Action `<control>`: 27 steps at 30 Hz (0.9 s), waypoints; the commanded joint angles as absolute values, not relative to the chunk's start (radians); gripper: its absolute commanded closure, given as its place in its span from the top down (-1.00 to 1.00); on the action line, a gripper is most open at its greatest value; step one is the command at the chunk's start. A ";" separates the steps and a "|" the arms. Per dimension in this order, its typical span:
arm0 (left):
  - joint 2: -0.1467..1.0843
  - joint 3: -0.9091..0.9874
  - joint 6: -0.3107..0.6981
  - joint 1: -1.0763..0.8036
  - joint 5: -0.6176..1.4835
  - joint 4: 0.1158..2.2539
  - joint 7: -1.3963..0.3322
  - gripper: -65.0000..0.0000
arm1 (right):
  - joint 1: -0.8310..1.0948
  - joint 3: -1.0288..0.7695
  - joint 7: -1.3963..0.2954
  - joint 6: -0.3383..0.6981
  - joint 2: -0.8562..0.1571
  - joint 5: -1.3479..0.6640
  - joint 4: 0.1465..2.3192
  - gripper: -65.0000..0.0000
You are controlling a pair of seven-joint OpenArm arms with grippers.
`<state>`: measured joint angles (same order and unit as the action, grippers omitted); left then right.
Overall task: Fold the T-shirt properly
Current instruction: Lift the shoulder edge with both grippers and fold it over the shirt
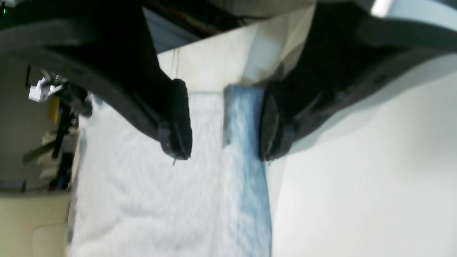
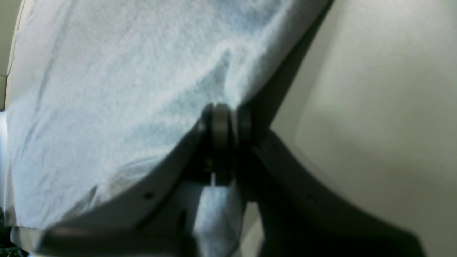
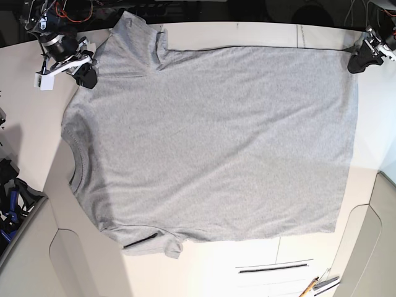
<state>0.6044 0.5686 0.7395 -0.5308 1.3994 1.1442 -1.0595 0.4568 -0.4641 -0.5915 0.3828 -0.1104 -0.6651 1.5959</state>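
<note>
The light grey T-shirt (image 3: 210, 148) lies spread flat on the cream table (image 3: 37, 124), plain side up, with the neck to the left and the hem to the right. My right gripper (image 3: 85, 77) is at the far left shoulder, beside the upper sleeve. The right wrist view shows this gripper (image 2: 225, 110) shut on a pinch of the T-shirt (image 2: 107, 89). My left gripper (image 3: 361, 62) is at the far right hem corner. It is open (image 1: 223, 154), its fingers (image 1: 176, 121) standing on either side of the T-shirt's hem edge (image 1: 244, 121), which hangs free between them.
Blue-handled tools (image 3: 9, 204) lie off the table's left edge. Pens (image 3: 318, 284) rest near the front right. A dark gap runs behind the table's far edge. Cut-out panels (image 3: 365, 247) mark the table's front corners.
</note>
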 commanded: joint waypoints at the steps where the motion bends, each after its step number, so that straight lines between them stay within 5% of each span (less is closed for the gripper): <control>1: 0.623 0.562 0.698 -0.560 1.275 1.136 -1.134 0.09 | 0.463 -0.466 -0.611 0.375 -0.116 -0.647 1.602 -1.00; 5: 0.652 0.562 0.698 -0.559 1.306 1.137 -1.119 0.03 | 0.463 -0.466 -0.611 0.375 -0.116 -0.648 1.602 -1.00; 11: 0.657 0.564 0.698 -0.530 1.309 1.140 -1.095 -0.98 | 0.463 -0.466 -0.612 0.405 -0.116 -0.647 1.603 -1.00; 27: 0.657 0.705 0.698 -0.532 1.441 1.140 -1.259 -1.00 | 0.601 -0.635 -0.768 0.460 -0.119 -0.706 1.817 -1.00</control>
<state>0.6323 0.6933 0.7021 -0.5228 1.4300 1.1332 -1.2743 0.6018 -0.6262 -0.7937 0.4530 -0.1078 -0.6880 1.7966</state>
